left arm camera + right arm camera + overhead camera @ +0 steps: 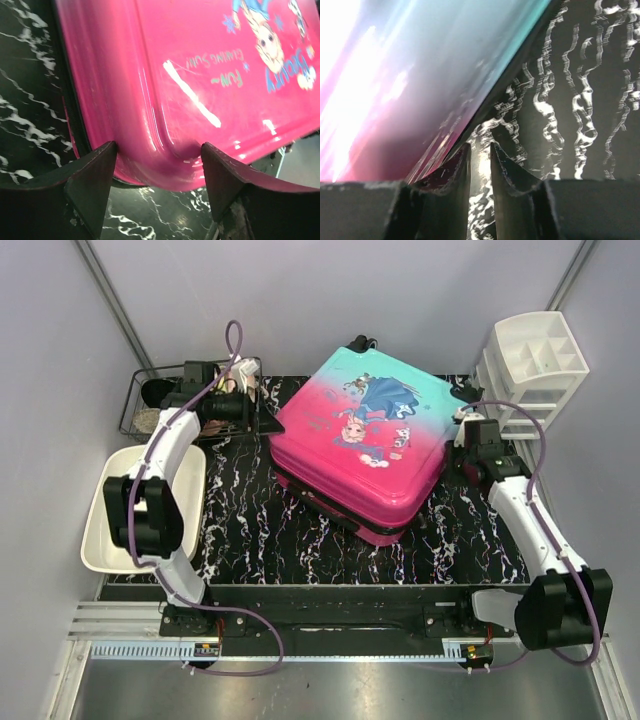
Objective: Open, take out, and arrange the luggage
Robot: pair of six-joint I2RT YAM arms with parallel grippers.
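Note:
The luggage (360,440) lies flat and closed on the black marbled mat (260,530), teal at the far end and pink at the near end, with its cartoon print facing up. My left gripper (262,420) is at its left corner. In the left wrist view the left gripper (157,152) is open wide, and the pink rounded corner of the luggage (200,65) sits between the fingertips. My right gripper (462,435) is at the suitcase's right side. In the right wrist view the right gripper (480,150) shows a narrow gap with only mat visible through it, and its left finger (452,170) lies against the lower edge of the luggage (410,75).
A white tub (110,530) sits on the mat at the left, beside the left arm. A black wire basket (150,405) with small items stands at the back left. A white drawer organizer (530,365) stands at the back right. Grey walls close in on three sides.

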